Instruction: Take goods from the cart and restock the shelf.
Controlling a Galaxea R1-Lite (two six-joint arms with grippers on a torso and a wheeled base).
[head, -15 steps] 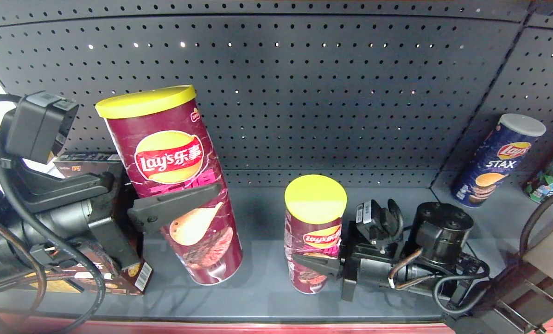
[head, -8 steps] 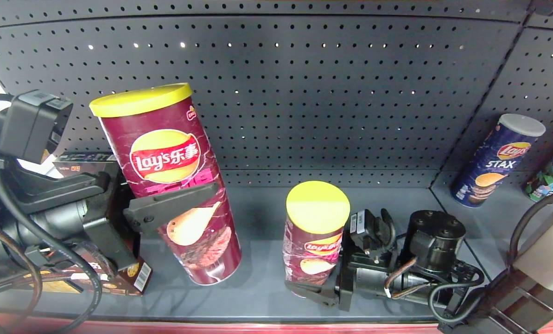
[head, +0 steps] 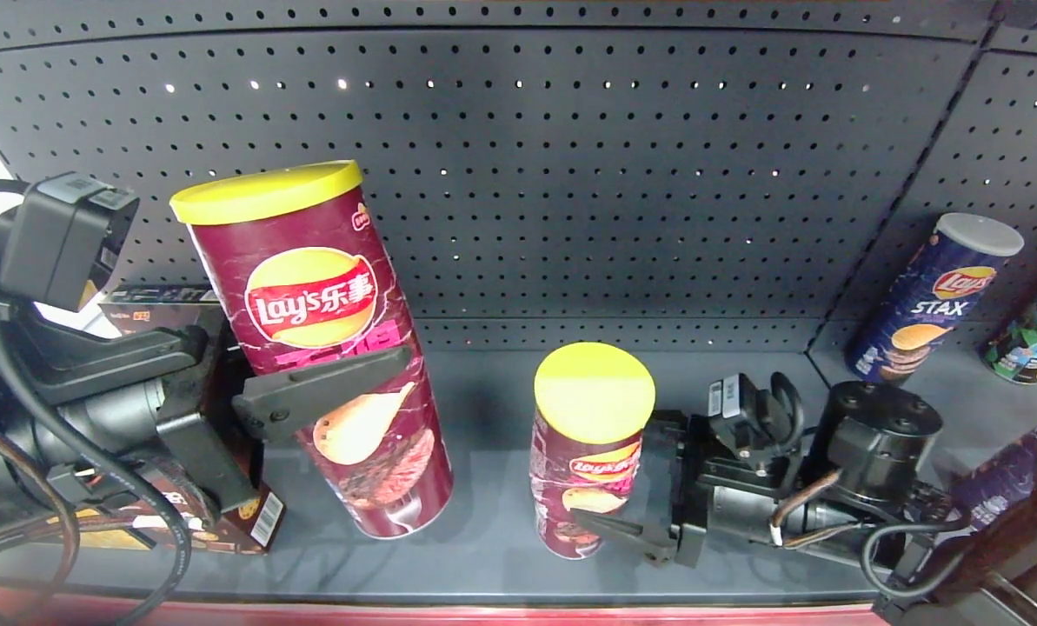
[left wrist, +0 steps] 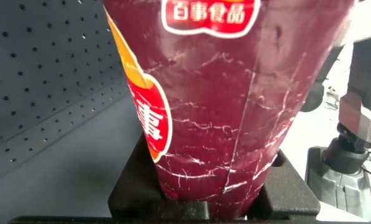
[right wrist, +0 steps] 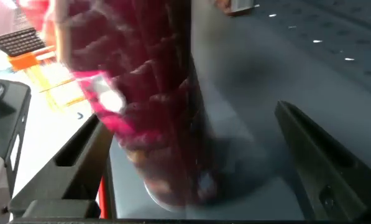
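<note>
On the dark shelf point(head: 483, 556), the left gripper point(head: 340, 376) clamps a tall, tilted chips can point(head: 309, 296); to its right, the right gripper point(head: 601, 513) stands spread wide around a shorter can point(head: 592, 435).

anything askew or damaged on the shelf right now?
Nothing spilled or damaged. The tall maroon can in the left gripper leans top-left in the head view, but the blue can at far right leans the opposite way, so that may be just lens perspective. The small maroon can stands upright between the open fingers of the right gripper.
</note>
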